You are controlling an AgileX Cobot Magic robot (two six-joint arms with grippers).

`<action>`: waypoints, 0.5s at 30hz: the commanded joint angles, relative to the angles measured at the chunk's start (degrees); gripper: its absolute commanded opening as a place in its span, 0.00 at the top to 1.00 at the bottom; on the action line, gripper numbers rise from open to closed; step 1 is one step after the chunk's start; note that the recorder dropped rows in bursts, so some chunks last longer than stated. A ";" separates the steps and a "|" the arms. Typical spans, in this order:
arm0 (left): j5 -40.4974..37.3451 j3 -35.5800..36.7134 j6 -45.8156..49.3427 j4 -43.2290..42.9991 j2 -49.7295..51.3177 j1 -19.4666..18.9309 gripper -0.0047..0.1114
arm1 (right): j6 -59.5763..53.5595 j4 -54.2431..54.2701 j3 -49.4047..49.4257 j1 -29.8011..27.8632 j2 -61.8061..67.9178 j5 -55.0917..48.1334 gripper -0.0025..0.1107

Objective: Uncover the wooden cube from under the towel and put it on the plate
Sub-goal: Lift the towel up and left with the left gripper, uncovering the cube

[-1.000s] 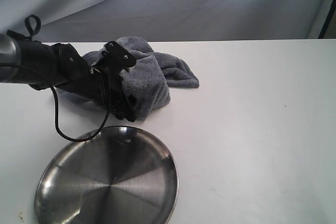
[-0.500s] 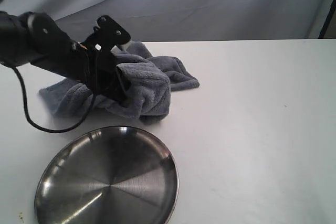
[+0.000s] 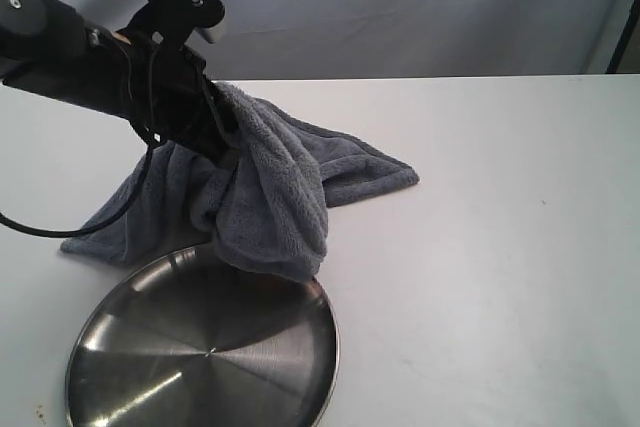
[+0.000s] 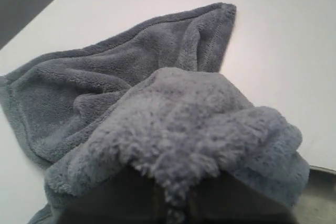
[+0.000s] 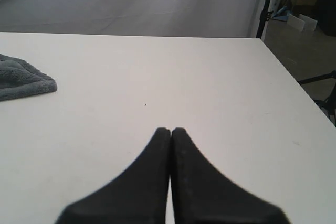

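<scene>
My left gripper (image 3: 222, 137) is shut on the dark grey towel (image 3: 270, 187) and holds a bunched fold of it up above the table. The cloth hangs down in a drape whose lowest fold reaches over the far rim of the shiny steel plate (image 3: 130, 377). In the left wrist view the plush towel (image 4: 173, 124) fills much of the frame and a pinch of it sits between the dark fingers (image 4: 126, 198). The wooden cube is hidden. My right gripper (image 5: 170, 129) is shut and empty over bare white table, far from the towel's corner (image 5: 23, 82).
The white table (image 3: 480, 247) stretches out to the right of the towel. A grey backdrop (image 3: 400, 7) hangs behind the table's far edge. The left arm's black cable (image 3: 60, 232) loops down onto the table to the left of the towel.
My left gripper closed on the towel and rose up with it. The cloth unfolded and now hangs over the plate's far rim.
</scene>
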State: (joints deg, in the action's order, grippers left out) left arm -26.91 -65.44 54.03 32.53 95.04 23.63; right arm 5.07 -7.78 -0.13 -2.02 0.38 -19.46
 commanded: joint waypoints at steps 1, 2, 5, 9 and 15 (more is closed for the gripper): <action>5.06 -0.17 0.07 1.00 -1.11 0.35 0.96 | -0.26 0.20 0.13 0.25 -0.38 0.71 0.98; 5.98 -0.17 0.07 1.00 -1.11 0.35 0.96 | -0.26 0.20 0.13 0.25 -0.38 0.71 0.98; 8.38 -0.17 0.07 1.13 -1.11 0.35 0.96 | -0.26 0.20 0.13 0.25 -0.38 0.71 0.98; 10.45 -0.17 0.07 1.13 -1.00 0.35 0.96 | -0.26 0.20 0.13 0.25 -0.38 0.71 0.98; 15.78 -0.17 0.07 -0.57 -0.74 0.35 0.96 | -0.26 0.20 0.13 0.25 -0.38 0.71 0.98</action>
State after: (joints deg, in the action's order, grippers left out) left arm -15.60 -65.44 54.13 32.53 95.04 23.63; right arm 5.07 -7.78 -0.13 -2.02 0.38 -19.46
